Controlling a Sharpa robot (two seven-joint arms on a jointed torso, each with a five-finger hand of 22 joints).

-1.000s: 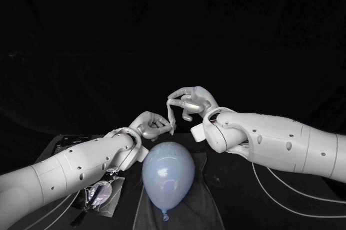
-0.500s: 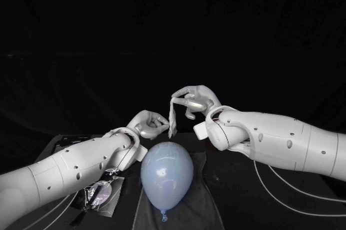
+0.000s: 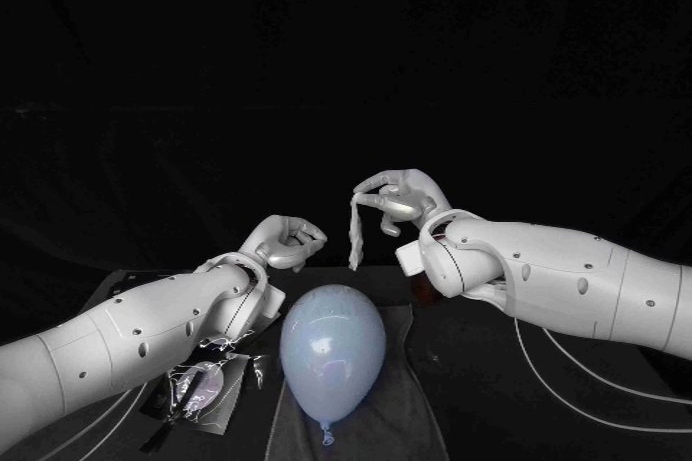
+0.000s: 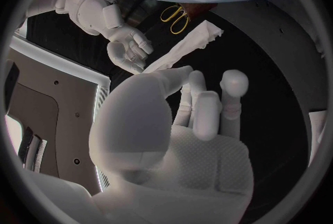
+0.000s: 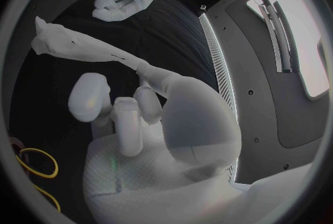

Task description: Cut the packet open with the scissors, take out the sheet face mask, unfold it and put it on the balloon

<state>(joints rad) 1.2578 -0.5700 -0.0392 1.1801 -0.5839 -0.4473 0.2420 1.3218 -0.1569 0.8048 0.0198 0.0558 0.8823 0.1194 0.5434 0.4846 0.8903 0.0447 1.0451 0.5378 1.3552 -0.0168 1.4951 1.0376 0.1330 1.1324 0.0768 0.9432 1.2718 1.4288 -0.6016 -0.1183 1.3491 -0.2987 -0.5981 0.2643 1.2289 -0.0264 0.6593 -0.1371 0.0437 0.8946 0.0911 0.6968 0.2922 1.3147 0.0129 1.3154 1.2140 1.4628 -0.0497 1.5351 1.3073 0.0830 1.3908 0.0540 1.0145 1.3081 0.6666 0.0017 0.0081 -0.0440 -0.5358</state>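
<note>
The right hand [image 3: 401,199] is raised over the back part of the black table [image 3: 469,361] and pinches the top of the sheet face mask [image 3: 355,227] between its thumb and a finger, with its other fingers bent loosely beside the pinch. The mask is folded into a narrow white strip and hangs straight down from that pinch, its lower end free in the air above the far end of the balloon [image 3: 332,343] and not touching it. The left hand [image 3: 289,243] is held just beside the strip, lower and apart from it, with its fingers curled in toward the palm and nothing in them. The pale blue balloon lies lengthwise at the middle of the table, its knot pointing to the front edge. The packet [image 3: 202,386], clear and crinkled, lies near the table's front left corner, partly under the left forearm. The yellow-handled scissors [image 4: 175,16] stand in a reddish-brown holder on the table, beyond the hanging mask in the left wrist view.
</note>
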